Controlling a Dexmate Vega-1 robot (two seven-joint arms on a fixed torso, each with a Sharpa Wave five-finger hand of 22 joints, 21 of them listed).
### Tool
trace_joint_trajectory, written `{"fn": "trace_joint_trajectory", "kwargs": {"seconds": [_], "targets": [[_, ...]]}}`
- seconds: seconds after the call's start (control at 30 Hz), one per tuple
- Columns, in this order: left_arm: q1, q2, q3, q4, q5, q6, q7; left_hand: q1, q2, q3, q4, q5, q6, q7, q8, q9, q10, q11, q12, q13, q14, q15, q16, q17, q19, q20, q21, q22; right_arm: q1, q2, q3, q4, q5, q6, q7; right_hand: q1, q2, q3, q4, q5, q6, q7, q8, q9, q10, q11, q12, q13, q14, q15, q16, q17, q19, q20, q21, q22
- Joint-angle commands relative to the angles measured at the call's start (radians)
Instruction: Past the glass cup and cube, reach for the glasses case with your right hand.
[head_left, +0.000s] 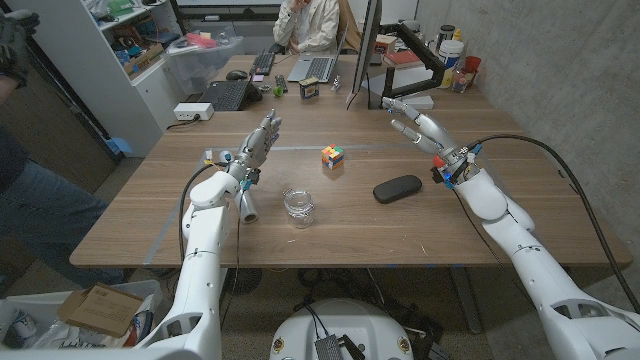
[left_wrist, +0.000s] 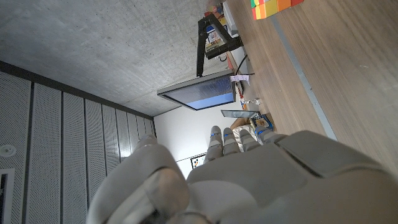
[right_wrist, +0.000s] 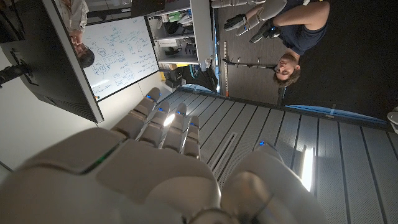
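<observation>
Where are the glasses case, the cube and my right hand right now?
glasses case (head_left: 397, 188), head view, middle of its dark lid.
cube (head_left: 333, 157), head view, its coloured front face.
right hand (head_left: 418, 126), head view, back of the raised hand, fingers apart.

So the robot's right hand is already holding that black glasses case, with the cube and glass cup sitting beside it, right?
Not quite. In the head view the right hand is raised, open, apart from the glasses case, holding nothing. The cube and glass cup do sit beside it.
</observation>
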Motion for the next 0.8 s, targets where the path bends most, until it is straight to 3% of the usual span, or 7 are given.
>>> {"fn": "trace_joint_trajectory", "kwargs": {"seconds": [0.03, 0.8], "targets": [[-0.004, -0.001, 0.002, 0.001, 0.005, 0.003, 0.005, 0.003, 0.009, -0.009, 0.001, 0.000, 0.009, 0.001, 0.002, 0.002, -0.004, -0.004, 0.004, 0.004, -0.010, 0.000, 0.006, 0.004, -0.036, 0.000, 0.004, 0.005, 0.006, -0.051, -0.022, -0.024, -0.072, -0.016, -0.063, 0.007, -0.001, -0.003, -0.005, 0.007, -0.003, -0.002, -0.001, 0.002, 0.006, -0.005, -0.003, 0.002, 0.003, -0.051, -0.003, 0.002, -0.002, -0.051, -0.007, 0.006], [0.003, -0.009, -0.001, -0.008, 0.002, 0.005, 0.013, 0.005, 0.011, -0.013, 0.002, -0.003, 0.009, 0.002, 0.002, 0.002, -0.003, 0.006, 0.005, 0.004, -0.008, 0.002, 0.007, 0.004, -0.035, -0.003, 0.004, 0.005, -0.005, -0.116, -0.060, -0.069, -0.152, -0.074, -0.128, 0.008, 0.003, -0.005, -0.006, 0.017, -0.017, -0.001, -0.005, 0.003, 0.002, -0.009, -0.007, 0.003, -0.009, -0.041, -0.007, 0.002, -0.015, -0.044, -0.016, 0.006]]}}
